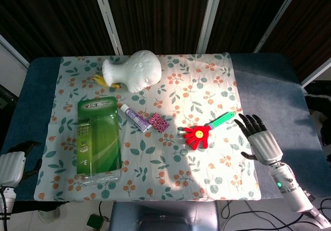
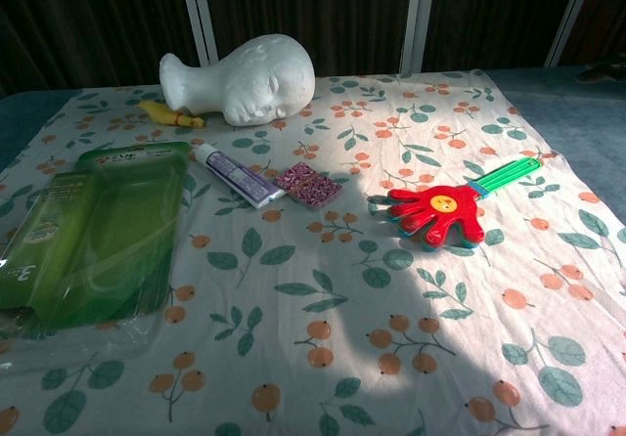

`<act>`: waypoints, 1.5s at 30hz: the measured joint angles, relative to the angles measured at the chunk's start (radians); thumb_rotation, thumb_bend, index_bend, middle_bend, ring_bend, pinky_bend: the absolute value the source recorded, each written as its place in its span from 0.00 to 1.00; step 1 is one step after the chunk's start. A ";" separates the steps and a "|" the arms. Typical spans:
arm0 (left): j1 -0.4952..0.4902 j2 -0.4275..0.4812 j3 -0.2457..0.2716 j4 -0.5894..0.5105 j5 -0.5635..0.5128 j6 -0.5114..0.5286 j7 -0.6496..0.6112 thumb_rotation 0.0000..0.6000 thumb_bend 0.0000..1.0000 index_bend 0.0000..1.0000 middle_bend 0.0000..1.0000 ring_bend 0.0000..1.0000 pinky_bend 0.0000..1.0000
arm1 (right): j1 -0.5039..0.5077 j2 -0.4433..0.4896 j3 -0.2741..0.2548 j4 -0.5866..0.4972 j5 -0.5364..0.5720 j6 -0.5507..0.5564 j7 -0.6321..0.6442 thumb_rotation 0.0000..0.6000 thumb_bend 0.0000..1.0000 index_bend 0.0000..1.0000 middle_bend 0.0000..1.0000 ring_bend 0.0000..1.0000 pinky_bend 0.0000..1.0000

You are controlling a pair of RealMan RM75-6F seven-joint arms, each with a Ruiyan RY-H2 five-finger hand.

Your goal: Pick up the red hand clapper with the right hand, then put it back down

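Note:
The red hand clapper lies flat on the floral cloth, right of centre, with a yellow smiley on its palm and a green handle pointing to the back right. The chest view shows the clapper lying free, with nothing touching it. My right hand hovers to the right of it, near the cloth's right edge, fingers straight and spread, holding nothing. My left hand hovers at the table's left edge, and its fingers are hard to make out. Neither hand appears in the chest view.
A white foam head lies at the back, with a yellow item beside it. A green plastic package covers the left side. A toothpaste tube and a small patterned pouch lie mid-table, left of the clapper.

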 measured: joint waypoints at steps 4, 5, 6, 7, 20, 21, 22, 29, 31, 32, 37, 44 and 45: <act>-0.004 -0.001 0.003 0.001 0.005 -0.008 -0.004 1.00 0.41 0.32 0.28 0.27 0.35 | -0.001 -0.001 0.004 -0.009 0.005 -0.019 -0.013 1.00 0.00 0.00 0.00 0.00 0.00; -0.005 0.000 0.005 -0.001 0.007 -0.011 -0.005 1.00 0.41 0.32 0.28 0.27 0.35 | 0.001 -0.004 0.005 -0.006 0.004 -0.021 -0.011 1.00 0.00 0.01 0.00 0.00 0.00; -0.006 0.001 0.006 -0.001 0.009 -0.012 -0.006 1.00 0.41 0.32 0.28 0.27 0.35 | 0.003 -0.006 0.006 -0.002 0.002 -0.023 -0.009 1.00 0.00 0.03 0.00 0.00 0.00; -0.007 0.001 0.007 -0.002 0.011 -0.012 -0.006 1.00 0.41 0.32 0.28 0.27 0.35 | 0.007 -0.010 0.008 0.004 -0.001 -0.027 -0.005 1.00 0.00 0.04 0.01 0.00 0.00; 0.002 0.021 0.009 -0.014 -0.007 -0.014 -0.023 1.00 0.41 0.33 0.28 0.27 0.35 | 0.117 -0.036 0.046 0.083 0.033 -0.218 0.090 1.00 0.04 0.38 0.09 0.00 0.00; 0.002 0.022 0.009 -0.015 -0.009 -0.017 -0.022 1.00 0.41 0.33 0.28 0.27 0.35 | 0.130 -0.042 0.050 0.097 0.039 -0.240 0.098 1.00 0.06 0.39 0.10 0.00 0.00; 0.002 0.022 0.009 -0.016 -0.012 -0.019 -0.021 1.00 0.41 0.33 0.28 0.27 0.35 | 0.146 -0.050 0.054 0.118 0.047 -0.269 0.109 1.00 0.06 0.40 0.10 0.00 0.00; 0.006 0.030 0.009 -0.026 -0.022 -0.018 -0.012 1.00 0.41 0.33 0.28 0.27 0.35 | 0.228 -0.123 0.063 0.249 0.067 -0.391 0.158 1.00 0.13 0.43 0.11 0.00 0.00; 0.008 0.031 0.009 -0.028 -0.023 -0.015 -0.012 1.00 0.41 0.33 0.28 0.27 0.35 | 0.243 -0.150 0.062 0.287 0.057 -0.391 0.163 1.00 0.17 0.44 0.11 0.00 0.00; 0.008 0.031 0.008 -0.028 -0.023 -0.015 -0.013 1.00 0.41 0.33 0.28 0.27 0.35 | 0.248 -0.162 0.062 0.302 0.051 -0.389 0.168 1.00 0.20 0.45 0.11 0.00 0.00; 0.007 0.033 0.009 -0.029 -0.023 -0.020 -0.014 1.00 0.41 0.33 0.28 0.27 0.35 | 0.273 -0.218 0.056 0.378 0.021 -0.375 0.204 1.00 0.31 0.48 0.12 0.00 0.00; 0.005 0.032 0.011 -0.028 -0.019 -0.023 -0.016 1.00 0.41 0.33 0.28 0.27 0.35 | 0.305 -0.293 0.057 0.486 0.017 -0.384 0.216 1.00 0.34 0.49 0.12 0.00 0.00; 0.005 0.033 0.011 -0.028 -0.020 -0.024 -0.017 1.00 0.41 0.33 0.28 0.27 0.35 | 0.309 -0.302 0.057 0.499 0.018 -0.388 0.216 1.00 0.34 0.49 0.12 0.00 0.00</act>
